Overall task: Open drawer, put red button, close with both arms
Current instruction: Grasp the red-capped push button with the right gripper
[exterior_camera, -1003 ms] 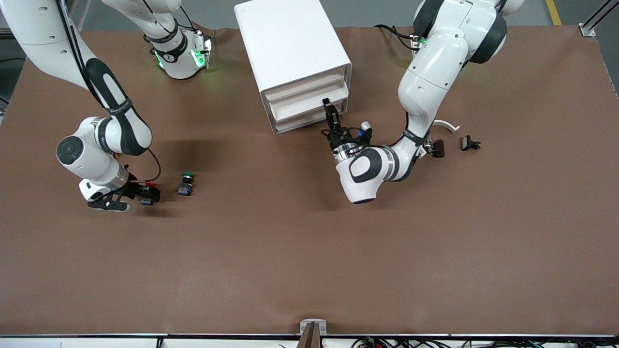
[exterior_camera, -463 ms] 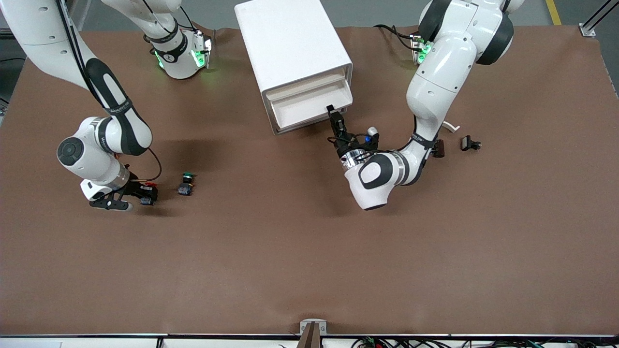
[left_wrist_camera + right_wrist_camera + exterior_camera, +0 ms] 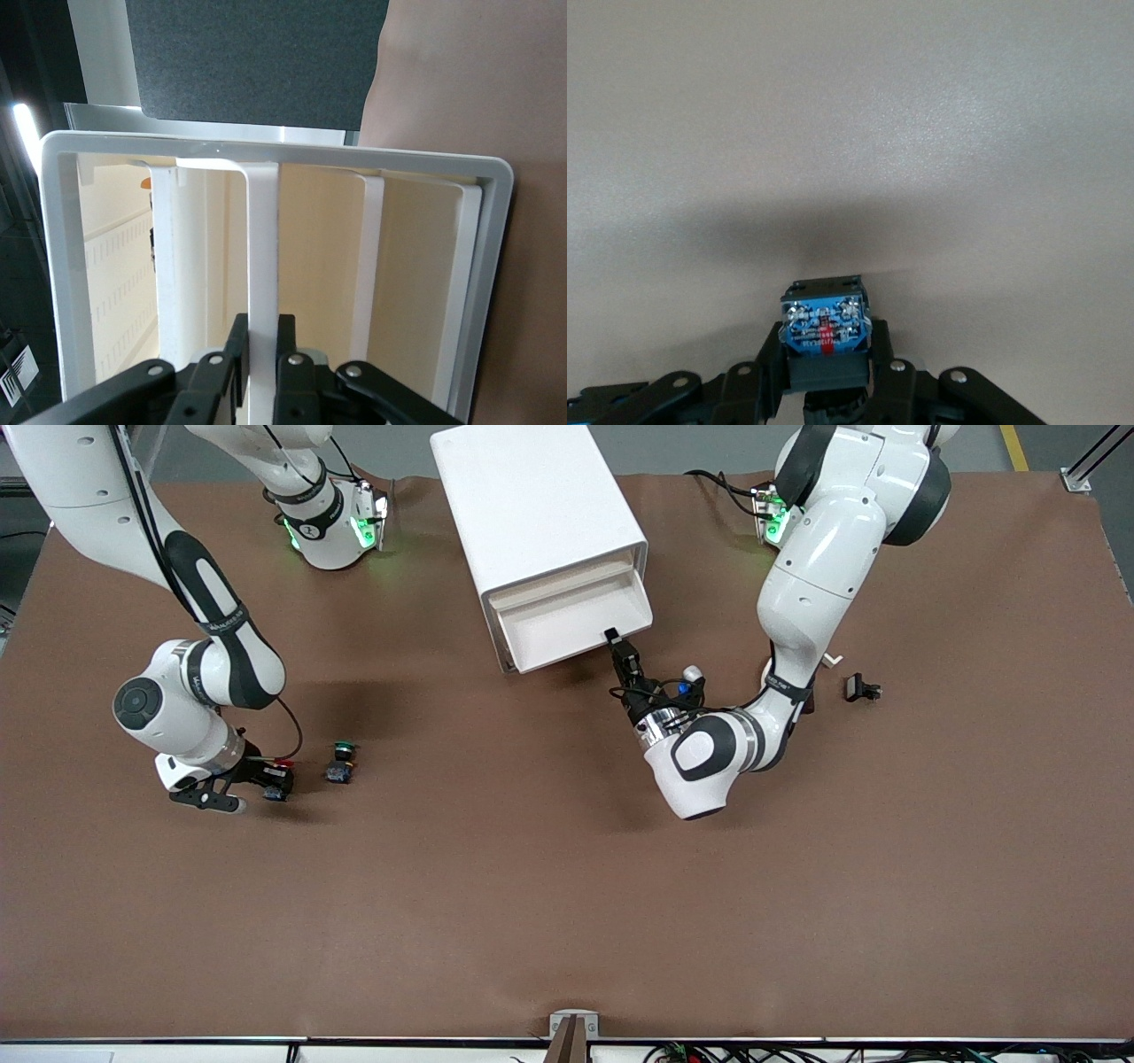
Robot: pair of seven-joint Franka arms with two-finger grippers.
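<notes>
The drawer (image 3: 571, 627) stands pulled partway out of the white cabinet (image 3: 532, 505), its inside bare. My left gripper (image 3: 612, 638) is shut on the drawer's front lip at the corner toward the left arm's end. In the left wrist view the fingers (image 3: 237, 341) pinch that white lip (image 3: 263, 230). My right gripper (image 3: 268, 781) is low over the table toward the right arm's end, shut on the red button (image 3: 276, 779). The right wrist view shows the button's blue underside (image 3: 826, 323) between the fingers (image 3: 880, 354); its red cap is hidden there.
A green-capped button (image 3: 340, 762) stands on the table beside the right gripper, toward the cabinet's side. A small black part (image 3: 861, 688) and a white curved piece (image 3: 829, 659) lie near the left arm's forearm.
The left gripper has drawn the drawer farther out of the cabinet, toward the front camera. The right hand has closed on the red button.
</notes>
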